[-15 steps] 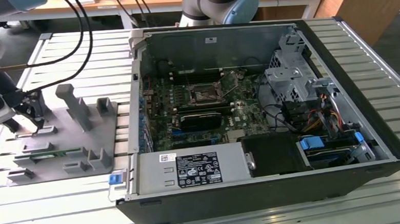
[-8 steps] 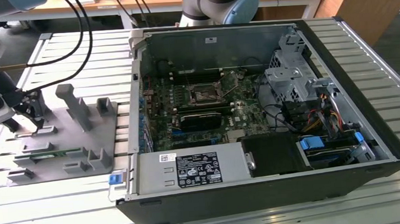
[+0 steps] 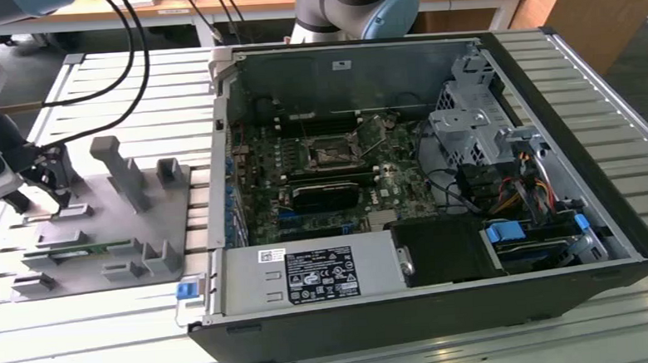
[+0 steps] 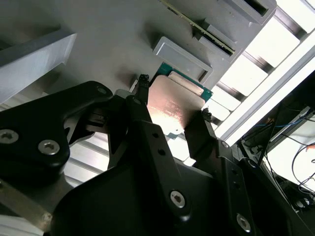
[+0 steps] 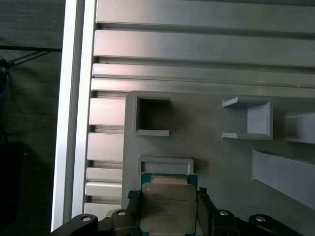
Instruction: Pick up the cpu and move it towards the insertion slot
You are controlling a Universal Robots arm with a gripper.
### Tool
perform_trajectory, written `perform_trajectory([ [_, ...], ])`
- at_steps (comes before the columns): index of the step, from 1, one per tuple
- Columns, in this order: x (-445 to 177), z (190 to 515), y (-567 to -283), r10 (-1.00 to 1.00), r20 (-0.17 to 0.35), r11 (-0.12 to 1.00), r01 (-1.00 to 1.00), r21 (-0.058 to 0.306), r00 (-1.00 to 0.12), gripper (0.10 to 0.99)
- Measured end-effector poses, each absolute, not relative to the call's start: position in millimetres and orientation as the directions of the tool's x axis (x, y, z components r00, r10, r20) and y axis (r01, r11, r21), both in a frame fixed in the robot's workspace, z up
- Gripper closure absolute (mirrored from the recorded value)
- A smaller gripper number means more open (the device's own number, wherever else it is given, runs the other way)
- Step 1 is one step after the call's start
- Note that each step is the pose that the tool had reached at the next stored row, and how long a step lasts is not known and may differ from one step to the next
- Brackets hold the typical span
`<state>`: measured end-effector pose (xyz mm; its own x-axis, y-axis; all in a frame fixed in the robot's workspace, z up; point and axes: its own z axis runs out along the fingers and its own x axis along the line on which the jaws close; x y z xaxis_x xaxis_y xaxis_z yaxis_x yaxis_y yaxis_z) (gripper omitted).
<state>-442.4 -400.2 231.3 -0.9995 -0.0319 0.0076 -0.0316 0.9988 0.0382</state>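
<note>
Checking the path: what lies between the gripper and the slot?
In the exterior view, between gripper and slot stand the fixture's upright posts and the case wall, then a stretch of motherboard.

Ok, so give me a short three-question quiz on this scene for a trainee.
1. True or false: the claw has fingers on two opposite sides of the cpu.
2. Where is the insertion slot? A in a drawer; B inside the open computer case; C on the floor.
3. Fill in: the cpu is at the grey ____, not at the insertion slot.
Key: 1 true; 2 B; 3 fixture.
</note>
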Motion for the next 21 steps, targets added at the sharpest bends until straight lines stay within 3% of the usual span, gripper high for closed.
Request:
perform_trajectory([
  [21, -442.4, 237.7, -400.2, -0.032, 0.007, 0.999, -0.032, 0.038, -0.999, 0.541],
])
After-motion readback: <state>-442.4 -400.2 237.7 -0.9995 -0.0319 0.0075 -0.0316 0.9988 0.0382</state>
